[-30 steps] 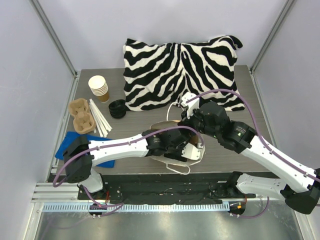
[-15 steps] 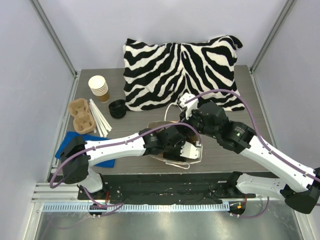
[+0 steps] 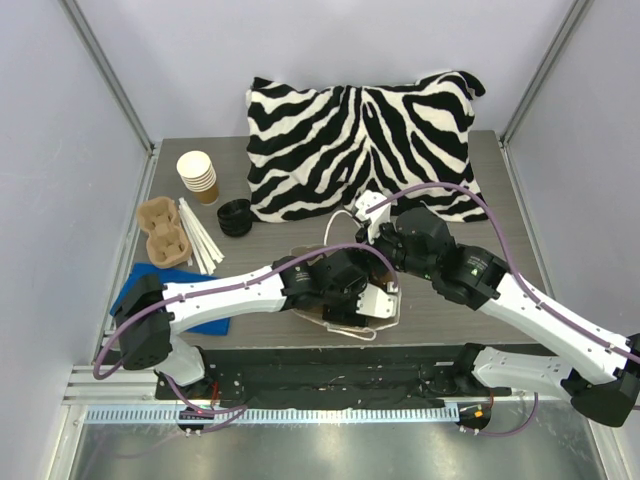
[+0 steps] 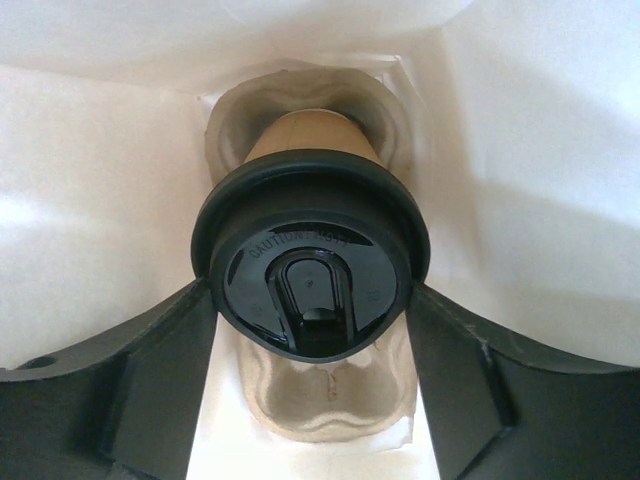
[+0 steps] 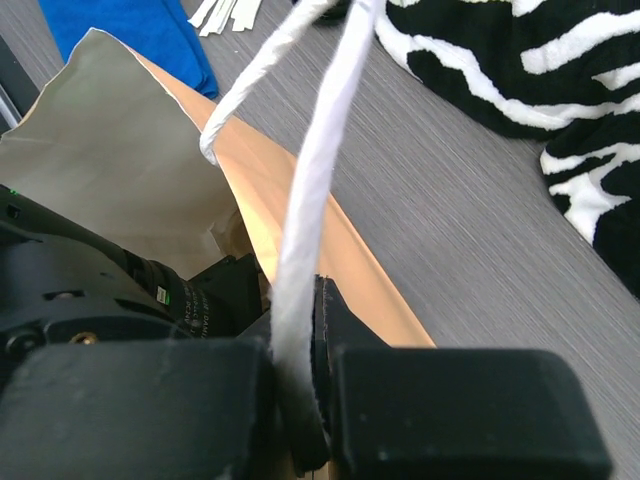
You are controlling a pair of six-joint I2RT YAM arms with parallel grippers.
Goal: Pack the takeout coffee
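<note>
The takeout coffee [image 4: 310, 260], a brown paper cup with a black lid, sits in a moulded pulp carrier [image 4: 325, 400] inside the white-lined paper bag [image 4: 90, 200]. My left gripper [image 4: 310, 300] reaches into the bag. Its dark fingers [image 4: 160, 370] are opening on both sides of the lid's rim. From above, the bag [image 3: 312, 250] stands upright at the table's front, and the left wrist [image 3: 345, 285] hides the cup. My right gripper [image 5: 315, 360] is shut on the bag's white twisted handle [image 5: 310, 200] and holds it up at the bag's mouth [image 3: 372, 225].
A zebra-print pillow [image 3: 360, 140] fills the back of the table. At the left are a stack of lidless paper cups [image 3: 198, 175], a stack of black lids [image 3: 236, 217], a second pulp carrier [image 3: 163, 232], white sticks [image 3: 203, 240] and a blue cloth [image 3: 140, 285].
My left arm has shifted a little to the left. The bag has drawn in with it, and the right gripper has followed slightly left with the handle.
</note>
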